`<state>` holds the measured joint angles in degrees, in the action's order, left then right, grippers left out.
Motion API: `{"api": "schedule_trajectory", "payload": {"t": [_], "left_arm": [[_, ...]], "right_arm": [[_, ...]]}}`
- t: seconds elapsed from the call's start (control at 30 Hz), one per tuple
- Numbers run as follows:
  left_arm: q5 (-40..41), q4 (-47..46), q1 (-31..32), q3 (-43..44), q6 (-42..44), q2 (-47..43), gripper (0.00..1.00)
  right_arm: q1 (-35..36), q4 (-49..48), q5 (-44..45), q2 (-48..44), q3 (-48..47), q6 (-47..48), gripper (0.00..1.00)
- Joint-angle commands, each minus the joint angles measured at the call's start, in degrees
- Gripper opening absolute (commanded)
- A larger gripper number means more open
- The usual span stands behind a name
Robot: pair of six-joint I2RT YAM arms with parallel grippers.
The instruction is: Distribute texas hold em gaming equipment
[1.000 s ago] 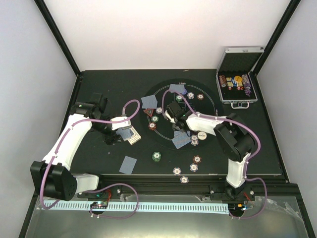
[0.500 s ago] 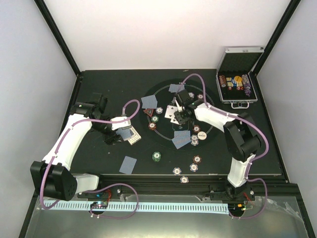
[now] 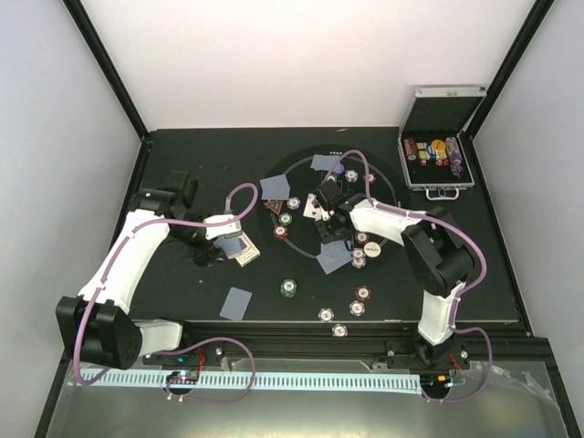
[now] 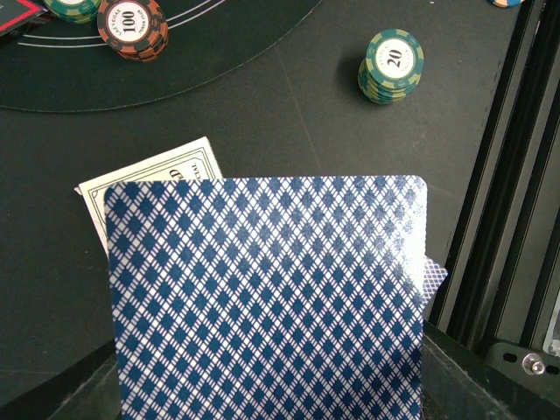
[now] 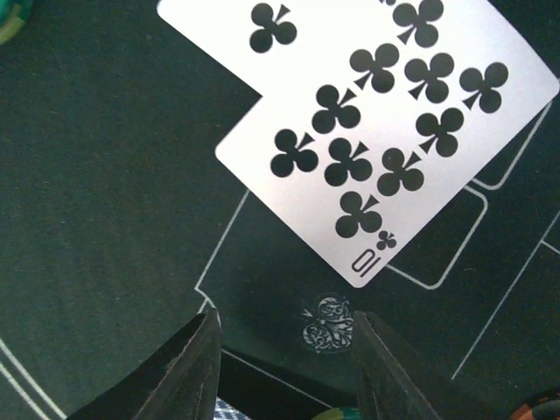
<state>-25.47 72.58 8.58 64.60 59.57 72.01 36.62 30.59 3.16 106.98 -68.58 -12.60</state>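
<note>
Near-edge chips: single chips [image 3: 339, 330] lie scattered on the counter [image 3: 182, 164] at 5 to 6 o'clock from the round mat, apart from one another.
Lone card: one face-down card [image 3: 238, 303] lies flat between 7 and 8 o'clock, well apart from the mat.
Green chip stack: the green chip stack [image 4: 391, 66], marked 20, stands just outside the mat's rim near 7 o'clock.
Left pincer: the left pincer [image 3: 226, 248] hangs toward 9 o'clock off the mat, clenched on the held cards [image 4: 262, 297], whose blue-checked backs fill the left wrist view.
Pale slip: a printed pale slip [image 4: 149, 179] peeks out behind the held cards' upper left corner; gripped or lying loose cannot be told.
Round mat: the round mat [image 3: 306, 255] is black with white lines.
Mat cards: face-down mat cards [image 3: 334, 257] lie at 6, 10 and 12 o'clock.
White button: the white button [image 3: 372, 248] sits at 4 o'clock on the mat.
Red marker: the red marker [image 3: 271, 207] lies at the rim at 9 o'clock, with the 100 chip [image 4: 131, 26] and green ones near it.
Right pincer: the right pincer [image 5: 284, 372] hovers over the mat's middle, released, nothing between its jaws.
Ten of clubs: the ten of clubs [image 5: 394, 149] lies face up at 1 o'clock from the fingers, overlapping a second clubs card [image 5: 262, 35].
Silver case: the silver case [image 3: 438, 137] stands open at 2 o'clock, chip rolls inside.
</note>
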Motion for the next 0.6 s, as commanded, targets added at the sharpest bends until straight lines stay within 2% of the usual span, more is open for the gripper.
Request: {"api": "schedule_trajectory", "payload": {"t": [0.0,0.27,0.57], "left_arm": [[-0.67,0.28,-0.38,1.32,0.39,-0.20,0.01],[-0.82,0.64,-0.40,1.61,0.12,-0.03,0.02],[-1.22,1.25,-0.38,2.17,0.29,0.36,0.01]], "right_arm": [[-0.22,0.92,2.69,2.60,-1.47,-0.72,0.43],[-0.40,2.17,2.07,5.56,-4.53,-1.33,0.41],[-3.25,2.43,2.22,5.26,-3.00,-1.91,0.39]]}}
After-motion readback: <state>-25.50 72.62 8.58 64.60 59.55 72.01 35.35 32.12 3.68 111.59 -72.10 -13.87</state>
